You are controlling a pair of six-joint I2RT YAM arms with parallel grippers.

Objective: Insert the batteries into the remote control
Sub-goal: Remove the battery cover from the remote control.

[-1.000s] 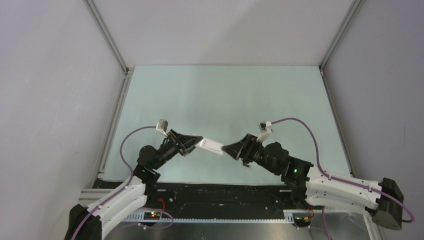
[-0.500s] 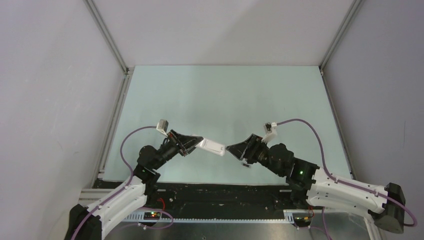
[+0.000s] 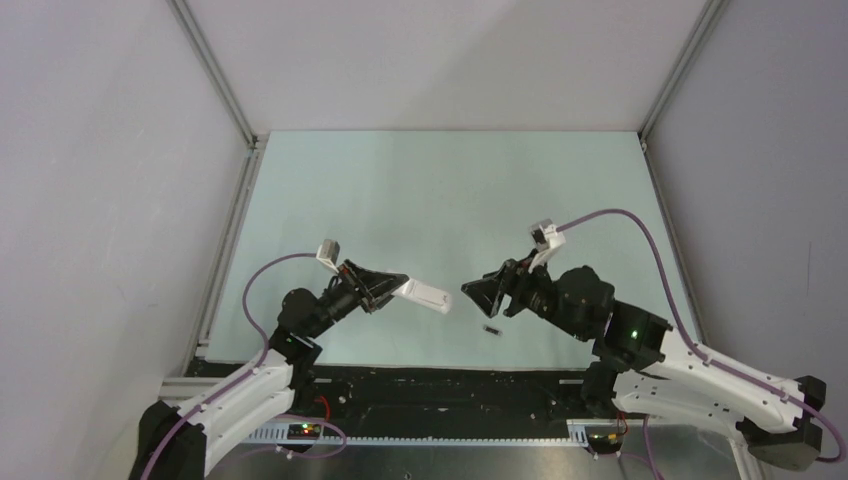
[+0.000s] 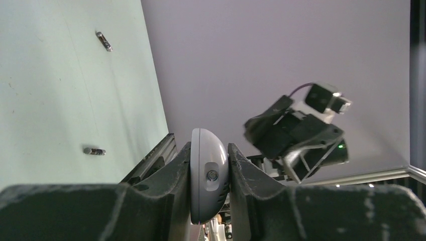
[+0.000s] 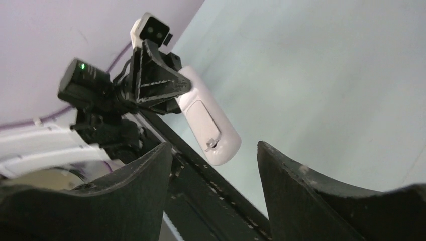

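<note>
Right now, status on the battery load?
Left gripper shut on remote control, held aloft. Right gripper open, empty, clear of it. Both batteries loose on table. Nothing in the way.

Your light is soft and even from overhead. The table (image 3: 440, 190) reads bright and pale with no glare, and the shadows on it are faint and soft-edged. In the left wrist view, the fingers (image 4: 166, 175) of the left gripper (image 4: 210, 150) are dark, grainy and out of focus, and the right gripper (image 4: 256, 133) beyond them is smeared by motion blur. In the right wrist view, that gripper's own fingers (image 5: 140, 191) are soft black silhouettes. The remote control (image 5: 208, 125) is crisp, with a mild sheen.
</note>
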